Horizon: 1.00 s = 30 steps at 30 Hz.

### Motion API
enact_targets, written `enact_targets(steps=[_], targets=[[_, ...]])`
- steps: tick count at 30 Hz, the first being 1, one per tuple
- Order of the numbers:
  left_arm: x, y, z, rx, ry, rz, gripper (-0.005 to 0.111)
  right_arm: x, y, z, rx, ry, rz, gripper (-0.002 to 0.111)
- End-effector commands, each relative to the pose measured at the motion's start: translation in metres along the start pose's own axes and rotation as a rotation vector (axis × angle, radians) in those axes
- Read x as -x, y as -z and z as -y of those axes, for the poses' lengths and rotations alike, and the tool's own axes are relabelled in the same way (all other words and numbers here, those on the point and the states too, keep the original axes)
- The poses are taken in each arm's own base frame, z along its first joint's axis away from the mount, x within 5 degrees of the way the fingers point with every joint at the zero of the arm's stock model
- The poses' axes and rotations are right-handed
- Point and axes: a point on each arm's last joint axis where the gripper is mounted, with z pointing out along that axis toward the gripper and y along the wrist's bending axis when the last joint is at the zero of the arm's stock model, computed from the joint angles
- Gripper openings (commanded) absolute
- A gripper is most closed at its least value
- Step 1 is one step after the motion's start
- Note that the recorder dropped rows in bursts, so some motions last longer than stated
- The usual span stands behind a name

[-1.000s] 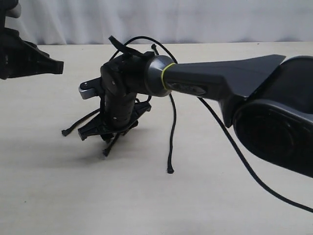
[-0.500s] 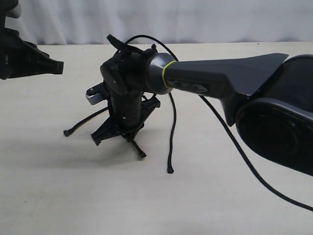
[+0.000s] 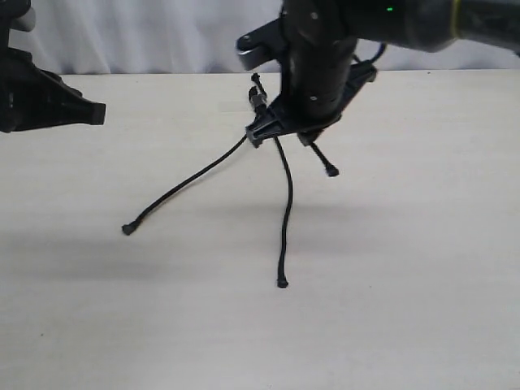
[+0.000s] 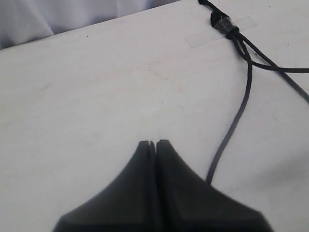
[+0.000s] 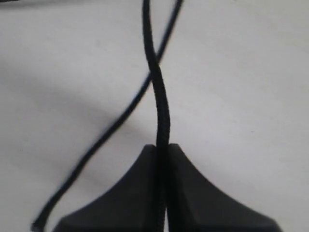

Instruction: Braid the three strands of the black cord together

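The pale tabletop (image 3: 406, 309) carries the whole work. The right gripper (image 5: 161, 146) hangs above it with its jaws clamped on one strand. The left gripper (image 4: 155, 143) waits well apart, its jaws pressed together on nothing. The black cord (image 3: 258, 101) lies just beside the right jaws, on the side toward the left arm, and far ahead of the left jaws. Its long axis runs from the far part of the tabletop toward the near edge, and it opens like a fan. The three strands (image 4: 244, 96) split at the bound end (image 4: 222, 24), which a strip of clear tape (image 4: 203, 38) seems to fix down. The outer strand (image 3: 187, 185) slants away from the right jaws toward the left arm. The middle strand (image 3: 286, 211) runs almost straight from under these jaws toward the near edge but ends well short of it. The held strand (image 5: 161, 96) leaves the right jaws and passes over another strand. Each free end has a small knobby tip (image 3: 282, 283). I judge that the braiding has hardly begun: no woven length shows below the bound end, at most one first crossing is in hand, and nearly all the crossings are left to do.
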Motion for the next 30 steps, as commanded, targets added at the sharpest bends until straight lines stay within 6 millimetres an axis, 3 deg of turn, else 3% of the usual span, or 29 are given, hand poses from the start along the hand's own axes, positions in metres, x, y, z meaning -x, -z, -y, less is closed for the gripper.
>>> enact_targets(steps=[1,9,14,20,27,30], targets=[[0.000,0.001,0.000,-0.002,0.012,0.000,0.000,-0.021,-0.018,0.035,0.013,-0.109,0.020,0.004],[-0.001,0.001,0.000,-0.004,0.016,-0.008,0.000,-0.061,-0.088,0.065,0.038,-0.212,0.000,0.004],[-0.001,0.001,0.001,-0.009,0.037,-0.009,0.000,-0.075,-0.113,0.070,0.051,-0.256,-0.056,0.004],[-0.002,0.001,0.002,-0.020,0.084,-0.014,0.000,-0.079,-0.127,0.068,0.043,-0.233,-0.091,0.008],[-0.004,0.001,0.005,-0.035,0.102,-0.036,0.003,-0.077,-0.123,0.070,0.037,-0.238,-0.071,0.047],[-0.004,0.000,0.017,-0.067,0.075,-0.040,0.013,-0.067,-0.103,0.079,0.030,-0.254,0.049,0.052]])
